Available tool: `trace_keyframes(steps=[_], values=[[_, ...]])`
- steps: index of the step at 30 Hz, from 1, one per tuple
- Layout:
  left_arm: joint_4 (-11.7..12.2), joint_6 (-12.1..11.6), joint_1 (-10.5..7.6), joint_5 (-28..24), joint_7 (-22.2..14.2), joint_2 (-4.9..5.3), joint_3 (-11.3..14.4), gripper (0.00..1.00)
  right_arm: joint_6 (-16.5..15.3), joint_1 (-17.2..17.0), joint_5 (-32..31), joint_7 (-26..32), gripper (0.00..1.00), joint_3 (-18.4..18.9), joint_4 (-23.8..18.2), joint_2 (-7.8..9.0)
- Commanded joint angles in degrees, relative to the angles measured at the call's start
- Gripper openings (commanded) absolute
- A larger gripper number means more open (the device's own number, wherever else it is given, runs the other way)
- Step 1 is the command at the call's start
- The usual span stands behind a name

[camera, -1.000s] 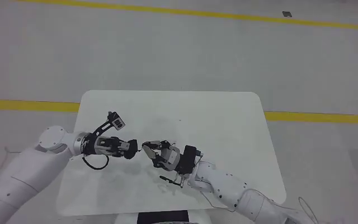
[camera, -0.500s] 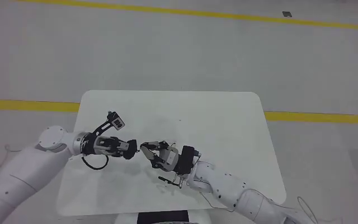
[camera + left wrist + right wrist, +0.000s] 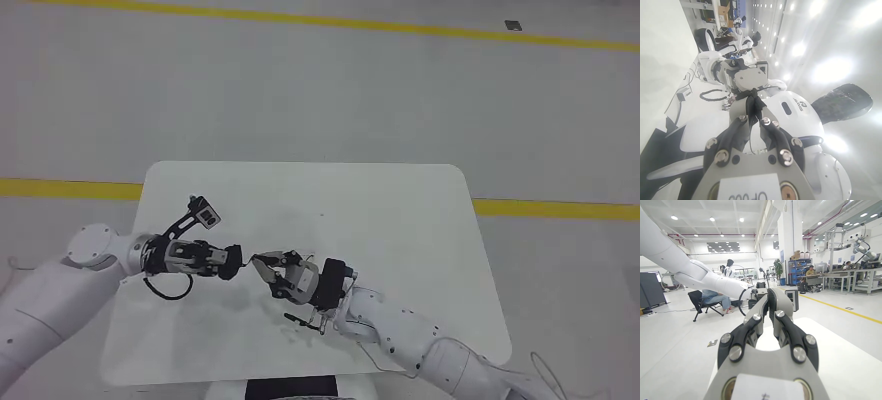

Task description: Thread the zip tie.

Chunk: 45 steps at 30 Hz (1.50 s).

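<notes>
The zip tie (image 3: 246, 260) is a thin black strand held above the white table (image 3: 400, 220), between two grippers that meet tip to tip. My left gripper (image 3: 235, 262) comes in from the left and is shut on it. In the left wrist view the left gripper (image 3: 753, 106) pinches the zip tie (image 3: 754, 92), whose thin tail curves off past the grey fingers of the right gripper (image 3: 747, 75). My right gripper (image 3: 256, 262) comes from the lower right. In its wrist view the right gripper (image 3: 769, 298) is shut on the zip tie (image 3: 763, 277), which rises from the fingertips.
Both grippers hover over the table's left front part. The table's rounded edges drop to grey floor on all sides, and a yellow floor line (image 3: 560, 208) runs behind it. The table's right half is bare.
Both grippers, still tip to tip on the zip tie, have shifted slightly to the left over the table.
</notes>
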Motion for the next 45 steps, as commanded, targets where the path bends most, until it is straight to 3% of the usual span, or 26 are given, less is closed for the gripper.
trace_keyframes(steps=[1,12,13,14,15,16,28,29,31,37,40,45], values=[[0.10,-0.06,-0.09,-0.06,0.00,0.03,0.13,0.00,0.00,-0.12,0.00,0.04,0.00,0.10,0.03,-0.03],[0.44,-0.18,-0.57,-0.11,0.00,0.14,1.00,0.00,0.00,-0.03,0.01,0.27,0.00,-0.46,0.18,-0.25],[0.53,-0.18,-0.59,-0.21,0.00,0.15,0.94,0.00,0.00,-0.03,0.07,0.28,0.05,-0.45,0.25,-0.24],[0.56,-0.18,-0.60,-0.27,0.00,0.15,0.91,0.00,0.00,-0.05,0.16,0.27,0.35,-0.39,0.31,-0.21],[0.57,-0.18,-0.59,-0.31,0.00,0.15,0.88,0.00,0.00,-0.09,0.26,0.27,0.81,-0.32,0.33,-0.18],[0.63,-0.18,-0.58,-0.36,0.00,0.15,0.82,0.00,0.00,-0.15,0.33,0.28,1.00,-0.17,0.35,-0.14],[2.19,-0.18,-0.30,-1.86,0.03,-0.31,-1.18,0.00,0.01,-2.44,0.11,0.35,1.00,3.19,0.64,0.73],[2.19,-0.18,-0.36,-1.45,0.19,-0.35,-1.50,0.00,0.77,-2.93,0.36,0.42,1.00,3.92,0.71,0.76],[2.19,-0.18,-0.36,-1.45,0.19,-0.35,-1.50,0.00,5.58,-3.95,1.60,0.70,1.00,5.48,0.70,0.64],[2.19,-0.18,-0.36,-1.45,0.19,-0.35,-1.50,0.00,5.58,-3.95,1.60,0.70,1.00,5.48,0.70,0.64],[2.28,1.08,0.28,-3.20,4.49,-0.73,-1.64,0.00,5.84,-3.92,1.32,0.96,1.00,5.56,0.66,0.64],[2.59,0.50,1.03,-6.69,7.04,-1.47,-2.17,0.00,18.45,-4.34,-13.83,7.04,1.00,7.28,-1.80,0.89]])
